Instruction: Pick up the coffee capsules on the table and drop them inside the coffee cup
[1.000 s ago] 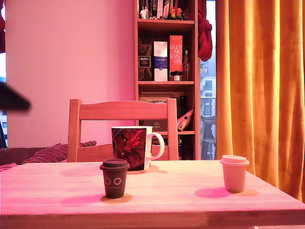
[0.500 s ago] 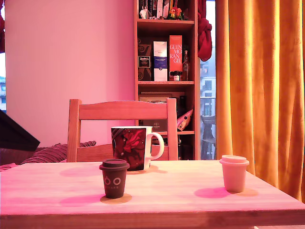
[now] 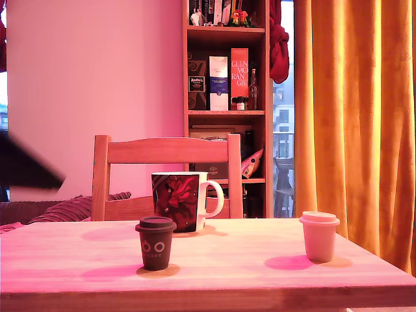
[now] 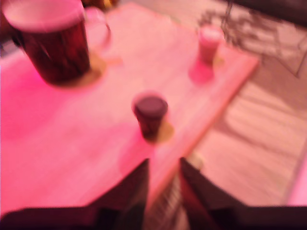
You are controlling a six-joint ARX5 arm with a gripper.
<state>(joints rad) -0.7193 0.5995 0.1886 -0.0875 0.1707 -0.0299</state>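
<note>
Two capsules, dark one (image 3: 155, 242) marked "60", red box (image 3: 240, 78) reading "GLEN MO RAN GIE", jaws apart.

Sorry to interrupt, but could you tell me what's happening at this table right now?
A robot arm is set to collect two coffee capsules and has touched neither. The dark brown capsule and the cream capsule stand upright and apart on the wooden table, with the floral mug behind the brown one. The end effector is open and empty, above the table and pointed toward the brown capsule. In the exterior view only a dark blur at the left edge shows the arm.
</note>
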